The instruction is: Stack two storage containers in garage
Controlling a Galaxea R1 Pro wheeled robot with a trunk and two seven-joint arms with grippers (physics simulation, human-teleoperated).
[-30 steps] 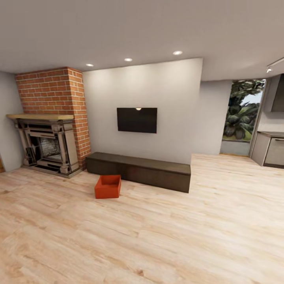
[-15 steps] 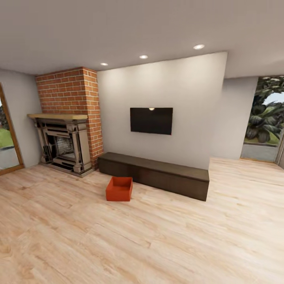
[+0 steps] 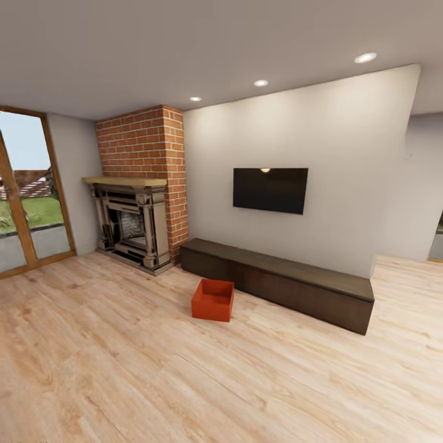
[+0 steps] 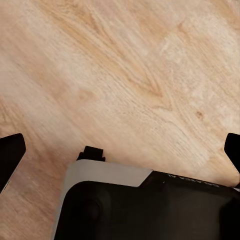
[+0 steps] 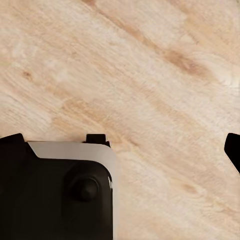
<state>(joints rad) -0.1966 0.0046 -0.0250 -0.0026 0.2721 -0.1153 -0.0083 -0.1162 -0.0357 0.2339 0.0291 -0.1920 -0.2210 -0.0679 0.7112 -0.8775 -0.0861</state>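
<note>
- The left gripper [image 4: 120, 145] is seen in the left wrist view. Its two dark fingertips [image 4: 10, 155] sit far apart at the two sides of the picture, so it is wide open and holds nothing.
- Under the left gripper lies the light wood floor [image 4: 125, 65]. A part of the robot's body [image 4: 145, 205], black and grey, is close below the gripper.
- The right gripper [image 5: 125, 145] is seen in the right wrist view. Its dark fingertips [image 5: 233, 147] are also far apart, so it is wide open with nothing in it.
- Below the right gripper are the same wood planks and another black and grey robot part [image 5: 65, 190].
- The head view looks across the living room, which the wrist views do not.
- One orange-red storage container [image 3: 213, 300] sits on the wood floor, well away from both grippers. Its top is open. It is just in front of the long dark bench [image 3: 283, 283], near the bench's left end.
- A black screen [image 3: 270, 190] hangs on the white wall above the bench.
- A red-brick fireplace [image 3: 138, 197] stands to the left of the bench.
- A glass door [image 3: 24, 197] with a wood frame is at the far left, with grass outside.
</note>
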